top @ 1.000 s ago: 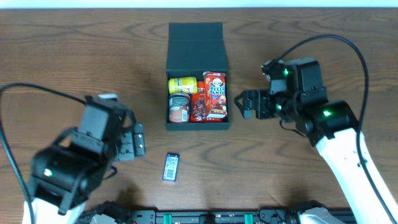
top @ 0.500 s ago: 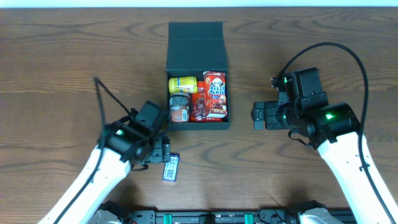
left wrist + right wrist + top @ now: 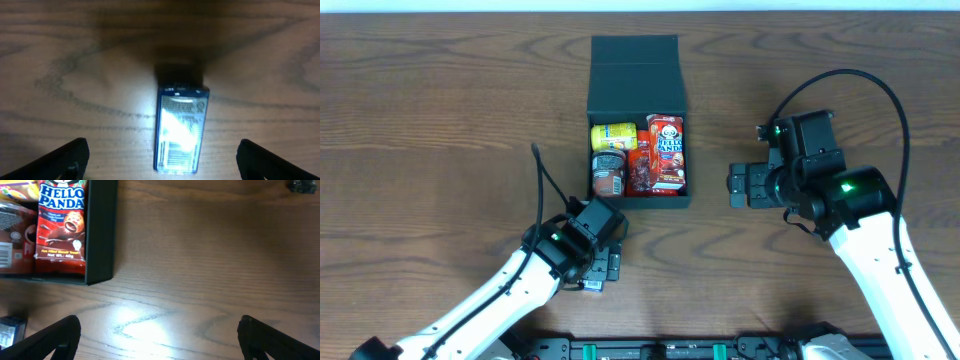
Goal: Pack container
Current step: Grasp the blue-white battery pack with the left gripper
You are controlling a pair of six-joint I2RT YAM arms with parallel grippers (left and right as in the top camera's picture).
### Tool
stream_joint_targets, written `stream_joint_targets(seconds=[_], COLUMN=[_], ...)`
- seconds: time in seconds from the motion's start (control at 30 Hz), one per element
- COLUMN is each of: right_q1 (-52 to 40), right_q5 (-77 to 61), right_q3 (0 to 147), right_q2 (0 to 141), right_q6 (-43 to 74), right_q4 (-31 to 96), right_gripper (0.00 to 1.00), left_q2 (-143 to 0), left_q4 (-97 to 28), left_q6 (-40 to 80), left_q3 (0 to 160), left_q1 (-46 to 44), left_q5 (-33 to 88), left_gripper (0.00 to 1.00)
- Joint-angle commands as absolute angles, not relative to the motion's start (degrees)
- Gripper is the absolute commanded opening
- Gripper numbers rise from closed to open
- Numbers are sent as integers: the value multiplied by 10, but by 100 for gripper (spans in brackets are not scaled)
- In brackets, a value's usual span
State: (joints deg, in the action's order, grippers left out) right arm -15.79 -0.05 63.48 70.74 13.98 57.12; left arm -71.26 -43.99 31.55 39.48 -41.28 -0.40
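Dark cardboard forms the container (image 3: 635, 75), which lies open on the bench (image 3: 440, 120) with its lid folded back flat. It sits a little beyond the left tool (image 3: 162, 152) and near the open end of the right tool (image 3: 160, 332), apart from both.

Packing looks mostly done. A yellow can (image 3: 613, 136), a brown jar (image 3: 608, 175), a red bag (image 3: 640, 168) and a biscuit box (image 3: 666, 150) lie side by side inside. One blue packet (image 3: 181, 131) remains on the bench, directly under the left tool and between its fingers. That tool is spread wide on either side of the packet and has not closed on it. My reading is that grasping it, carrying it over and shutting the lid are what is left. The right tool is also spread wide and holds nothing, with bare wood under it.

Much is unclear. Glare washes out the packet's label, so its print cannot be read. From above, the left arm covers nearly all of the packet. Both wrist views show the finger ends inside the frame, but I cannot tell whether the left fingers touch the bench. How much room the container has for one more item is hard to judge.
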Motion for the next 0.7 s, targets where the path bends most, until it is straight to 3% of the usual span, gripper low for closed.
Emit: stream_joint_targets(seconds=[0.0,0.53,0.67], right_q1=[-163,-163,-163], right_q5=[15,15,15], right_q3=[630,630,630], right_q2=[704,704,704], right_q6=[132,132,132], right_q4=[570,568,568], right_gripper=[99,99,99], left_q2=[-725,-810,-814], left_q4=[-429,-359,-356], left_q6=[338,408,408], left_q3=[377,345,345], left_q1=[-414,-415,-415], left_q5=[-19,-19,-19], left_gripper=[95,97,71])
